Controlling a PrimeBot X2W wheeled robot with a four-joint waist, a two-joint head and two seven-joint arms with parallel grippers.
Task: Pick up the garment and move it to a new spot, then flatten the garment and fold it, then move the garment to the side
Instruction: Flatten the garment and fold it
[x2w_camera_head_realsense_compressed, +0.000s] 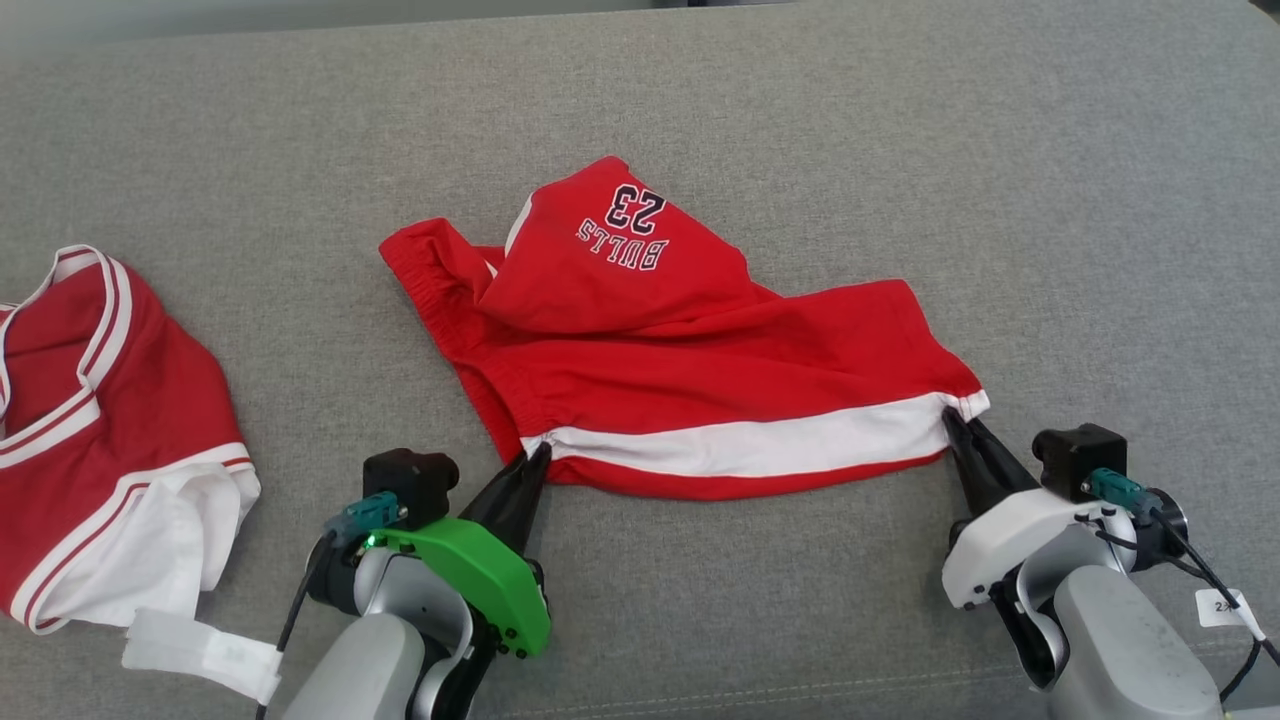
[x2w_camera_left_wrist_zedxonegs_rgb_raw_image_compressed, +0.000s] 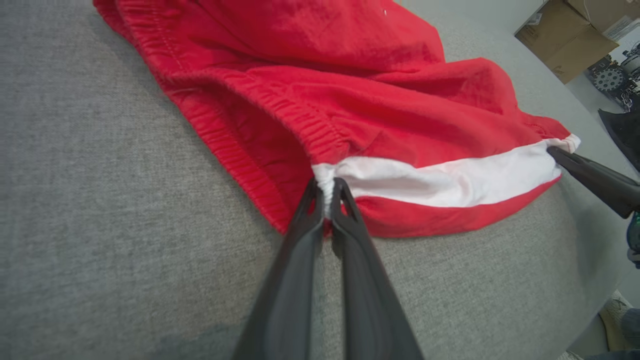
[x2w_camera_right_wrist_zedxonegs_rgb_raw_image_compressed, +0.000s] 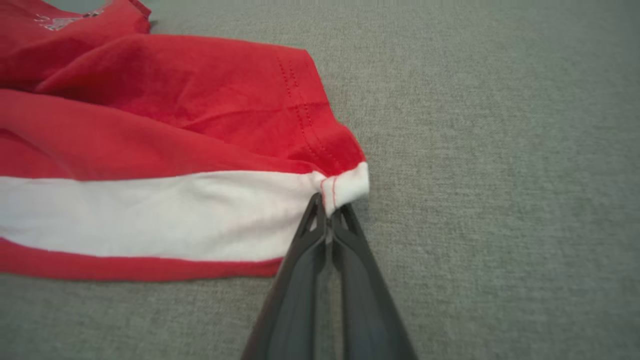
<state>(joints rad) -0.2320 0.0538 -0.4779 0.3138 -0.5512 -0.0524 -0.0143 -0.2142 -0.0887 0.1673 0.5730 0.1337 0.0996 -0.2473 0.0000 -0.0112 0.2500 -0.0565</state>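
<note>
The garment (x2w_camera_head_realsense_compressed: 690, 350) is a pair of red shorts with a white side stripe and "BULLS 23" printed on it, lying crumpled in the middle of the grey surface. My left gripper (x2w_camera_head_realsense_compressed: 538, 452) is shut on the stripe's left end by the elastic waistband, as the left wrist view shows (x2w_camera_left_wrist_zedxonegs_rgb_raw_image_compressed: 327, 187). My right gripper (x2w_camera_head_realsense_compressed: 955, 418) is shut on the stripe's right end at the leg hem, and its closed tips pinch the white corner (x2w_camera_right_wrist_zedxonegs_rgb_raw_image_compressed: 327, 207). The stripe (x2w_camera_right_wrist_zedxonegs_rgb_raw_image_compressed: 150, 215) runs nearly straight between the two grips.
A second red and white garment (x2w_camera_head_realsense_compressed: 100, 420) lies bunched at the left edge, with a white tag on my left arm's cable near it. The grey fabric surface (x2w_camera_head_realsense_compressed: 1050, 200) stretches wide to the right and far side. Cardboard boxes (x2w_camera_left_wrist_zedxonegs_rgb_raw_image_compressed: 570, 35) stand beyond the table.
</note>
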